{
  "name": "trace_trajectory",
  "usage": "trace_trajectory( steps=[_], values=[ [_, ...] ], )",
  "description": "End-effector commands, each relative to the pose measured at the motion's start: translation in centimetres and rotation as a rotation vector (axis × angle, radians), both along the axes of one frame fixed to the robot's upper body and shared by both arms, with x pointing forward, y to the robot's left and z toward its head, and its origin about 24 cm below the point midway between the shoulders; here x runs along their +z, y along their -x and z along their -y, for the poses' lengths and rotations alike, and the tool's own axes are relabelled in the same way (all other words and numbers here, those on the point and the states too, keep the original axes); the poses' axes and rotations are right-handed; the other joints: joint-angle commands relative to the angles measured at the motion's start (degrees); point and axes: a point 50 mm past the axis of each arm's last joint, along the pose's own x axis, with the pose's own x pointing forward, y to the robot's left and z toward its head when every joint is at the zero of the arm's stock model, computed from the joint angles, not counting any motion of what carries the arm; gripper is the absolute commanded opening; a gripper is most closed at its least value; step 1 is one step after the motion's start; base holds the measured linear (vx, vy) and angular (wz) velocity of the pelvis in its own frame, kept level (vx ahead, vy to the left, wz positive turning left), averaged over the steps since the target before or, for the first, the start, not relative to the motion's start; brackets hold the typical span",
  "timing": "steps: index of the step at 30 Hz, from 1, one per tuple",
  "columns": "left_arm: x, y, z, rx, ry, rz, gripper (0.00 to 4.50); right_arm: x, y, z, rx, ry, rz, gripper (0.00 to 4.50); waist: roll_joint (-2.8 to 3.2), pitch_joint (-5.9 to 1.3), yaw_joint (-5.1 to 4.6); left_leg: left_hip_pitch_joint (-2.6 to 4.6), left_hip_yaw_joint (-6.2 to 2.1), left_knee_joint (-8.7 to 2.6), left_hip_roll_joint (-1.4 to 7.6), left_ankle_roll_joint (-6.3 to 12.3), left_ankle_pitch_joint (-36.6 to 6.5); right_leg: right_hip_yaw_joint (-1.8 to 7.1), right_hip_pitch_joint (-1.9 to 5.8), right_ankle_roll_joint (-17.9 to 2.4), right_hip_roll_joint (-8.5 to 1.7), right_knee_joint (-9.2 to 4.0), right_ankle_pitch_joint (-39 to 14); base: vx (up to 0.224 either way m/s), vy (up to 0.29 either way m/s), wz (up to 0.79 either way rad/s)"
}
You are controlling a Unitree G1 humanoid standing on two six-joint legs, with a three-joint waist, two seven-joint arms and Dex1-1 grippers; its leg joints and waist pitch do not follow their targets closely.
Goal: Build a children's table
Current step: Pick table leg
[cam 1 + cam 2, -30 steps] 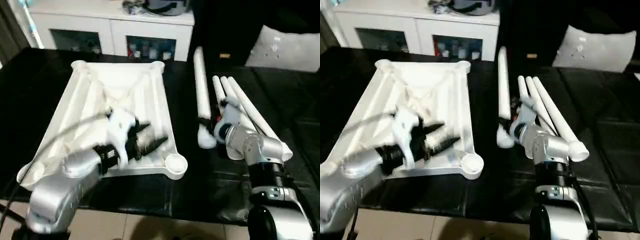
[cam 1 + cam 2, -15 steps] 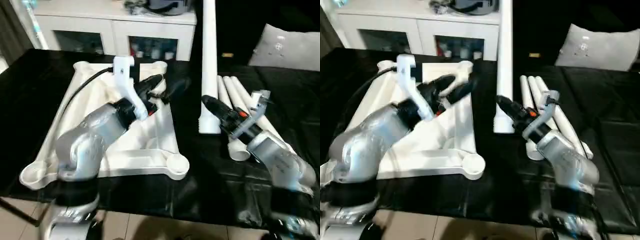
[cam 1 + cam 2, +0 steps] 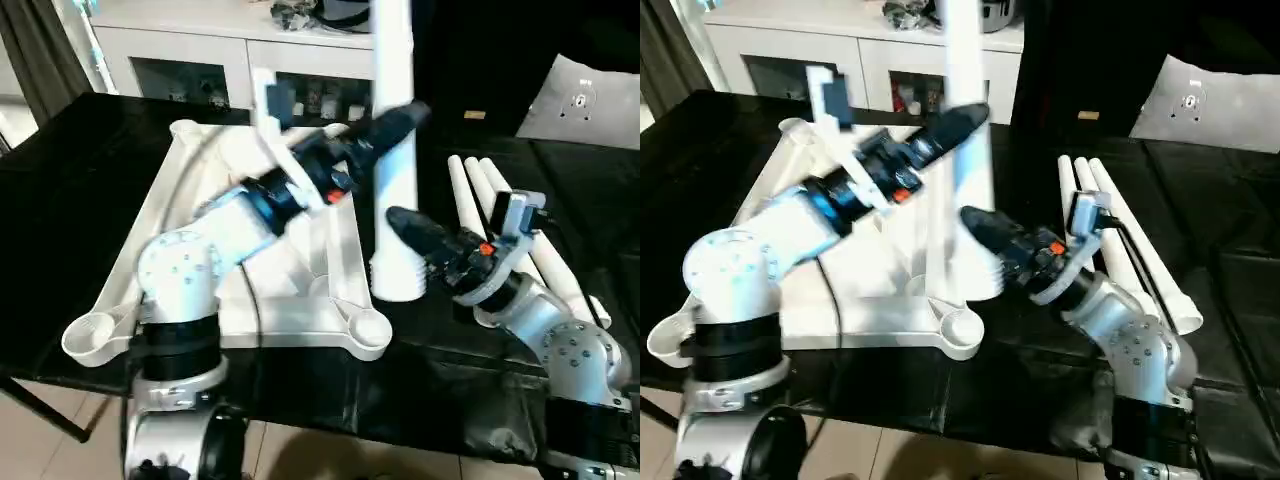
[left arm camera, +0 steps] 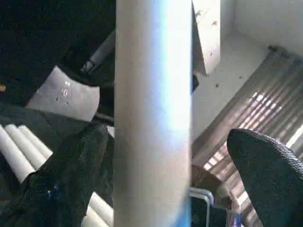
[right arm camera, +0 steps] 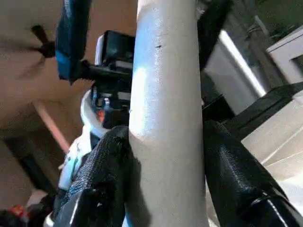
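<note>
Right hand (image 3: 400, 222) grips a white table leg (image 3: 394, 150) upright near its flared end, just right of the upturned tabletop (image 3: 200, 210) on the black counter (image 3: 60, 200). Left hand (image 3: 405, 115) straddles the shaft higher up, fingers spread wide. Three spare legs (image 3: 500, 215) lie right. Next, judging by position: seat the leg in the near-right corner socket (image 3: 367, 325).

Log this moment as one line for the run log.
right gripper: shut on upright table leg | left gripper: open around the leg higher up | table top: underside up | three spare legs: lying on black table
</note>
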Motion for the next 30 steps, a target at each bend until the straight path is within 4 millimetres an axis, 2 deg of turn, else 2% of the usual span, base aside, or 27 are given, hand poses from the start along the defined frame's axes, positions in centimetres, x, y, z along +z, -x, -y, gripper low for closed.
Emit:
trace_trajectory(
  steps=[1,3,6,8,10,13,15,16,18,21,22,24,25,29,30],
  values=[
    [-0.3,-0.1,0.1,-0.002,-0.035,-0.01,4.5,0.5,0.2,0.0,0.011,-0.002,0.035,1.91,-0.86,-4.04,0.18,-0.06,-0.12,-4.3,1.59,2.55,-3.63,1.72,3.36,-6.34,-4.72,-5.3,-23.25,0.0,0.0,0.0],
    [-0.9,-0.4,0.0,0.046,-0.106,0.005,4.5,0.5,0.0,0.0,-0.011,0.027,0.047,1.91,-0.82,-4.04,0.24,-0.04,-0.21,-4.44,1.78,2.62,-3.42,1.72,3.17,-5.84,-4.71,-5.32,-23.09,0.0,0.0,0.0],
    [-1.1,-0.3,0.0,0.057,-0.131,0.017,4.5,0.4,-0.1,-0.3,-0.023,0.083,0.069,1.91,-0.84,-4.1,0.19,-0.15,-0.13,-4.38,1.73,2.34,-2.76,1.77,3.33,-5.9,-4.74,-5.14,-21.93,0.0,0.0,0.0],
    [-0.9,-0.1,0.0,0.059,-0.112,0.036,4.33,-0.1,-0.4,-0.9,-0.075,0.184,0.099,1.91,-0.86,-4.21,0.39,-0.21,-0.13,-4.38,1.96,1.96,-2.08,1.8,3.3,-6.82,-4.97,-4.88,-20.3,0.0,0.0,0.0],
    [-0.8,-0.1,0.0,0.064,-0.108,0.041,4.16,-0.3,-0.6,-1.2,-0.101,0.221,0.115,1.91,-0.92,-4.22,0.27,-0.21,-0.02,-4.33,1.75,2.06,-1.95,1.9,3.42,-7.37,-4.8,-4.74,-18.9,0.0,0.0,0.0],
    [-0.9,-0.4,-0.2,0.156,-0.15,0.084,4.02,-1.2,-1.1,-2.2,-0.178,0.338,0.148,1.91,-0.92,-4.11,0.12,-0.37,-0.06,-4.45,1.9,1.94,-2.52,1.93,3.31,-7.01,-4.93,-4.83,-19.19,0.0,0.0,0.0],
    [-0.9,-0.6,-0.4,0.243,-0.191,0.131,3.78,-1.5,-1.5,-3.0,-0.248,0.338,0.144,1.91,-0.77,-4.01,-0.09,-0.32,-0.16,-4.66,2.06,1.95,-3.32,1.95,3.13,-6.81,-4.96,-4.93,-19.83,0.0,0.0,0.0],
    [-1.0,-0.6,-0.4,0.278,-0.221,0.16,3.75,-1.5,-1.6,-3.3,-0.276,0.336,0.154,1.91,-0.9,-4.1,-0.26,-0.21,-0.1,-4.65,2.0,1.83,-3.76,1.96,3.23,-6.79,-4.93,-4.86,-19.92,0.0,0.0,0.0],
    [-1.2,-0.5,-0.3,0.327,-0.286,0.213,3.69,-1.6,-1.8,-3.6,-0.308,0.331,0.155,1.91,-0.66,-4.06,-0.4,-0.21,-0.29,-4.87,2.32,1.68,-4.03,1.99,3.18,-7.02,-5.01,-4.62,-18.68,0.0,0.0,0.0],
    [-1.8,-0.5,-0.1,0.405,-0.376,0.276,3.33,-1.8,-2.0,-3.9,-0.34,0.327,0.172,1.91,-0.58,-4.02,-0.51,-0.16,-0.16,-4.88,2.28,1.69,-4.19,2.08,3.12,-7.85,-4.9,-4.48,-16.4,0.0,0.0,0.0],
    [-1.9,-0.5,-0.1,0.427,-0.38,0.278,3.33,-1.9,-2.0,-4.0,-0.343,0.329,0.178,1.91,-0.8,-4.04,-0.57,-0.17,-0.15,-4.89,2.31,1.69,-4.4,2.07,3.19,-7.92,-4.92,-4.54,-16.28,0.0,0.0,0.0],
    [-1.9,-0.5,-0.1,0.454,-0.394,0.3,3.24,-2.0,-2.0,-4.1,-0.345,0.335,0.186,1.91,-0.73,-4.09,-0.62,-0.32,-0.14,-4.85,2.31,1.44,-4.09,2.11,3.39,-8.61,-5.01,-4.28,-14.84,0.0,0.0,0.0],
    [-1.9,-0.5,0.0,0.459,-0.401,0.309,2.98,-2.1,-1.9,-4.2,-0.345,0.336,0.187,1.91,-0.94,-4.12,-0.67,-0.27,-0.09,-4.84,2.31,1.48,-4.09,2.12,3.4,-8.77,-5.0,-4.29,-14.56,0.0,0.0,0.0],
    [-2.0,-0.4,0.2,0.477,-0.457,0.38,2.87,-2.2,-1.9,-4.3,-0.355,0.344,0.196,1.91,-0.95,-4.01,-1.0,-0.31,-0.16,-4.89,2.27,1.72,-4.52,2.15,3.45,-8.66,-5.09,-4.32,-14.83,0.0,0.0,0.0],
    [-2.0,-0.5,0.3,0.481,-0.454,0.378,2.77,-2.2,-1.9,-4.2,-0.355,0.346,0.199,1.91,-1.21,-3.96,-1.14,-0.36,-0.09,-4.85,2.26,1.62,-4.69,2.16,3.44,-8.87,-5.04,-4.35,-14.99,0.0,0.0,0.0]
  ],
)
